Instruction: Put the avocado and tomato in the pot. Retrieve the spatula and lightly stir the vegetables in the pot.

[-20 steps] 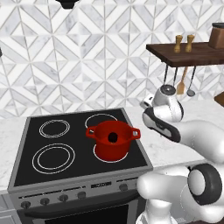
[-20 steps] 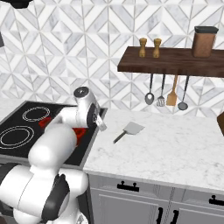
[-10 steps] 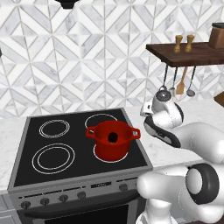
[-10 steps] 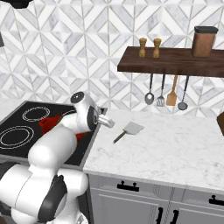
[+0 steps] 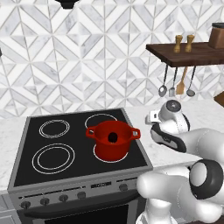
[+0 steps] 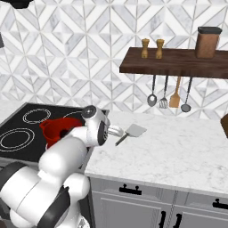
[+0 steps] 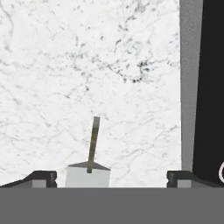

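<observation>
Tool (image 7: 111, 177) wide open, empty, above table (image 7: 52, 78). Spatula (image 7: 89, 168) flat at 6 o'clock, between fingertips. Risk: pinching thin handle off-centre, letting blade swivel or slip.

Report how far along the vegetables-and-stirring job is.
Looks done: the pot on the stove holds a dark lump, apparently the avocado; I cannot make out a tomato against the red inside. In hand: nothing yet; the gripper is open above the marble counter, with the spatula lying flat on it between the fingertips. Left: grasp the spatula, carry it to the pot, stir lightly.
</observation>
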Available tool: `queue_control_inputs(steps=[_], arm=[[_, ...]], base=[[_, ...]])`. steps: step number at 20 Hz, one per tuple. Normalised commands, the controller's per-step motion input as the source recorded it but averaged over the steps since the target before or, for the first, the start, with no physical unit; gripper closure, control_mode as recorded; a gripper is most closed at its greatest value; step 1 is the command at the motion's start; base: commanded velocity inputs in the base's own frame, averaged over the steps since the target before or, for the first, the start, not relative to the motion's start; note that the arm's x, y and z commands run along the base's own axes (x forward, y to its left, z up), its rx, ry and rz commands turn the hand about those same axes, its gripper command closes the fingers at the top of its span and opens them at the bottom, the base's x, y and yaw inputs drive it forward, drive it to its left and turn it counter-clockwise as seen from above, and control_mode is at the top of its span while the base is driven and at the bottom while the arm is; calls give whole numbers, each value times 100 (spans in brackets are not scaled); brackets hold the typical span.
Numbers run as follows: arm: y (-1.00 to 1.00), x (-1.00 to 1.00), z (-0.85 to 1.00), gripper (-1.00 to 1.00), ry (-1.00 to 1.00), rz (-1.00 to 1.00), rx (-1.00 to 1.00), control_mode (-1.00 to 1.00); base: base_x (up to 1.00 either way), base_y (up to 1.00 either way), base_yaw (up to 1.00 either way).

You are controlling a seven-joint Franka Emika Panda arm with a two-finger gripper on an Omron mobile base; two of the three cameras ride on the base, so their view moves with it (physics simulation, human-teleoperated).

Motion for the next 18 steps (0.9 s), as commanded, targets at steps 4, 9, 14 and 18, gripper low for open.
queue_control_inputs(steps=[4, 9, 14, 18], arm=[[-10, 0, -21, -100, 3, 0, 0, -100], [-26, 0, -17, -100, 6, 0, 0, -100], [-18, 0, -20, -100, 11, 0, 0, -100], [-2, 3, -22, -100, 12, 0, 0, -100]], base=[[0, 0, 0], [0, 0, 0], [0, 0, 0], [0, 0, 0]])
